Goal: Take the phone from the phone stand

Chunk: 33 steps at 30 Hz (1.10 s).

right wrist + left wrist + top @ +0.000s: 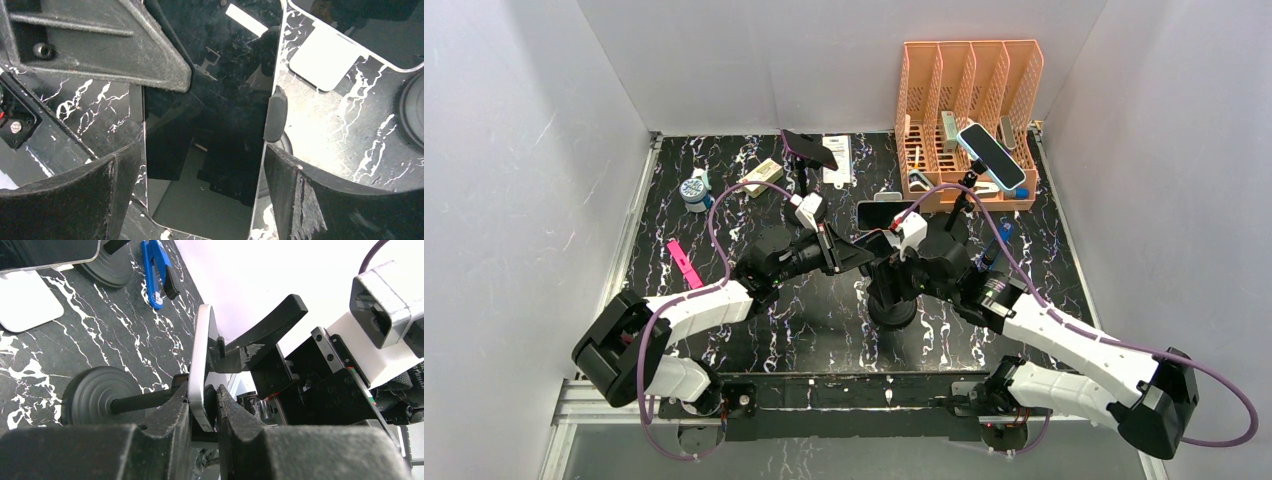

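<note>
So the left gripper (202,407) is clamped on the phone (202,355) by its stand (95,396), and the right gripper (202,172) sits wide open around it.

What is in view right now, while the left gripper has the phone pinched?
phone: one, black screen with a silver edge, table centre, in its stand's clamp
phone stand: one, black, table centre
light-blue phone: one, on a stand, back right
dark phone: one, on a stand, back centre
silver-edged phone: one, dark screen, just behind the grippers
file rack: one, orange, back right
clip: one, blue, right of centre
flat strip: one, pink, left side
round item: one, white and teal, back left
table: one, black marble
left gripper: shut on the phone's edge
right gripper: open, one finger on either side of the phone
</note>
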Available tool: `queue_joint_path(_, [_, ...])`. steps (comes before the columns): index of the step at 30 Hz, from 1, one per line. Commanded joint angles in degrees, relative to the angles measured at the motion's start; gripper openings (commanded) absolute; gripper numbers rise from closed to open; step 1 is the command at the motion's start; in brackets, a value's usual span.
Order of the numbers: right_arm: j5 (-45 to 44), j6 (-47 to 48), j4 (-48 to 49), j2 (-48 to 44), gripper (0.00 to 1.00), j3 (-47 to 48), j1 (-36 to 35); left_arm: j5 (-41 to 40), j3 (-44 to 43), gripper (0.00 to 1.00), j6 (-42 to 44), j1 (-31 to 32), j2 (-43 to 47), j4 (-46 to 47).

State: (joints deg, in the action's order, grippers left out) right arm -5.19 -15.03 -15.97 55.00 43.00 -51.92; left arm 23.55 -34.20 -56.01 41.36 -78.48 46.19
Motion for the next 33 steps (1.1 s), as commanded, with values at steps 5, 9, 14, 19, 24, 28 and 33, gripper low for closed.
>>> queue_joint_path(5, [-4.95,4.17,-2.01,2.16,0.99,5.45,-0.80,1.02,-0.20,0.00,-0.29,0.09,-0.28,2.80])
queue_joint_path(9, [-7.80,5.63,-3.46,2.98,0.99,6.54,-2.12,1.24,-0.89,0.00,-0.60,0.10,-0.77,1.70])
queue_joint_path(14, [-10.41,5.91,-4.12,4.08,0.98,6.81,-3.90,0.90,-1.47,0.00,-0.52,0.10,-0.79,0.13])
queue_joint_path(19, [-13.76,5.73,-4.51,5.33,0.93,6.79,-6.17,0.72,-1.83,0.00,-0.29,0.10,-0.76,-0.91])
queue_joint_path(24, [-15.69,5.40,-4.05,5.12,0.85,6.55,-7.49,0.67,-2.01,0.00,-0.07,0.07,-0.62,-1.61])
queue_joint_path(28, [-15.64,5.27,-3.16,4.54,0.63,6.23,-8.13,0.79,-1.88,0.06,0.02,0.08,-0.41,-1.72])
queue_joint_path(33, [-15.45,4.95,-3.11,3.81,0.44,5.79,-8.28,1.03,-1.25,0.56,0.09,0.10,1.81,-2.23])
